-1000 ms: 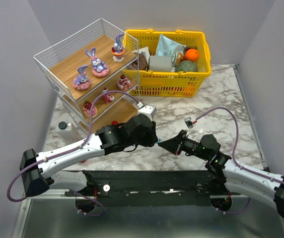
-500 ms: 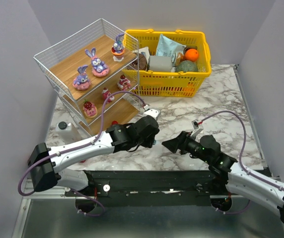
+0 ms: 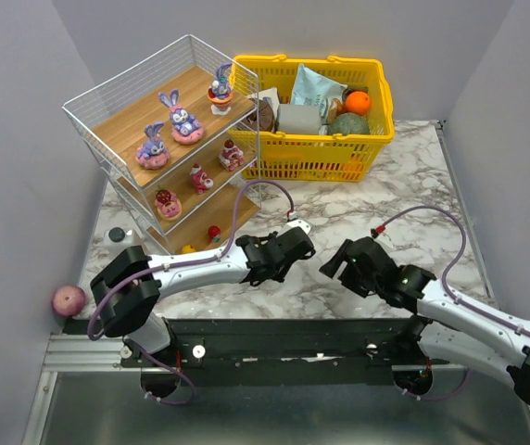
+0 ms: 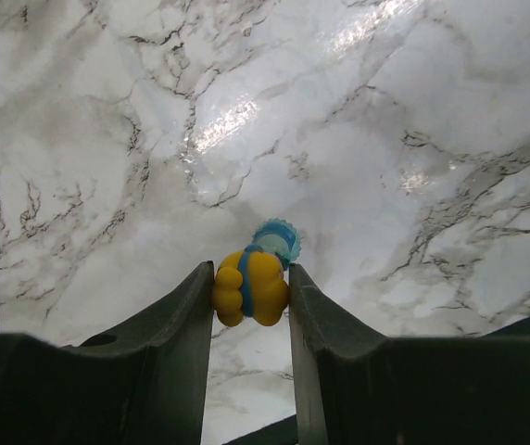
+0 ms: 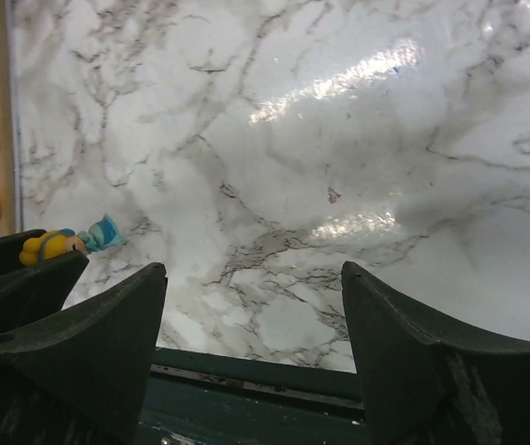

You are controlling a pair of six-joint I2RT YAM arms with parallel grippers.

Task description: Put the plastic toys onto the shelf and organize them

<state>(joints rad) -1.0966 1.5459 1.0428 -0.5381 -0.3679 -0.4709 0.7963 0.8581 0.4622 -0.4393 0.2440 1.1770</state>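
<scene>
The small yellow and blue toy [image 4: 251, 289] sits between the two fingers of the left gripper [image 4: 251, 271], pinched at its sides close to the tips; the jaws are closed on it; I cannot tell if it touches the marble table [image 4: 367, 130] below it. In the top view I see this gripper low over the table, near the front right corner of the shelf [image 3: 140, 125] but apart from it. The right gripper [image 5: 251, 278] points toward the left one from the right side, near it and not touching; its fingers stand wide apart and I see only marble between them. On the shelf, three purple bunnies [image 3: 182, 117] stand on the top board; three pink-red figures [image 3: 198, 177] on the middle board; a red piece [image 3: 214, 232] and a yellow piece [image 3: 188, 247] on the lowest one. The yellow basket [image 3: 376, 130] stands just beside the shelf, on its right.
</scene>
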